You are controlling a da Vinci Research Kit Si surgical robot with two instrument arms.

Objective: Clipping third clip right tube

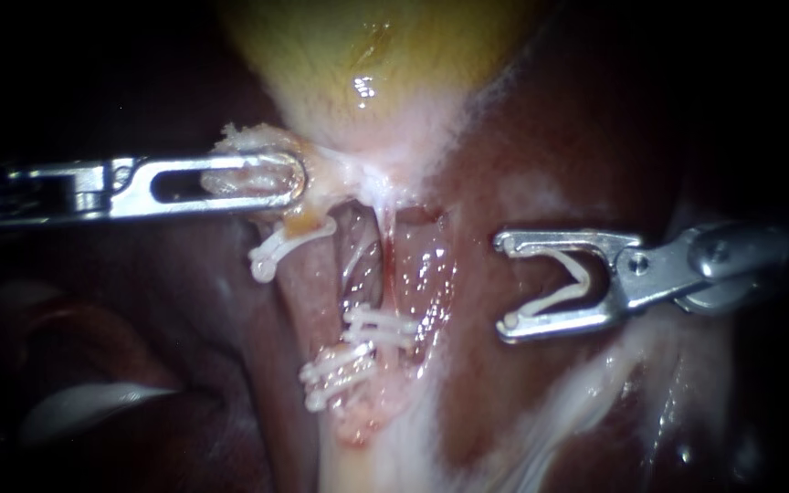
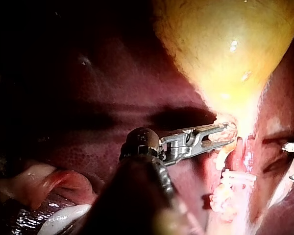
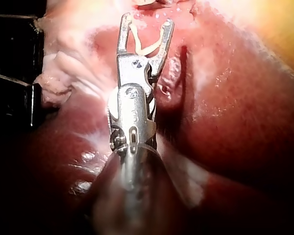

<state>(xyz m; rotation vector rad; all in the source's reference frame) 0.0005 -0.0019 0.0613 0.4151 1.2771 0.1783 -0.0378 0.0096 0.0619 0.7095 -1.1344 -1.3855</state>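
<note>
Clips (image 1: 381, 327) in white, two stacked close together, cross the lower end of the right tube (image 1: 388, 260). The tube is a thin, wet, pink strand running down from the pale neck of the gallbladder (image 1: 367, 64) over the exposed bed in the liver (image 1: 522, 155). The right instrument (image 1: 504, 286) sits well to the right of the tube, apart from it, its jaws spread wide yet gripping an open clip (image 1: 548, 304) from both sides. The left instrument (image 1: 289, 178) has its jaws closed on frayed pale tissue (image 1: 248, 137) at the gallbladder neck. Only the endoscope view shows the tube's whole run. The left wrist view gives the lower part of the gallbladder's yellow body and both left jaws pinching the tissue. The right wrist view shows the V of the open clip seated between the jaws, but I cannot make out the tube there.
</note>
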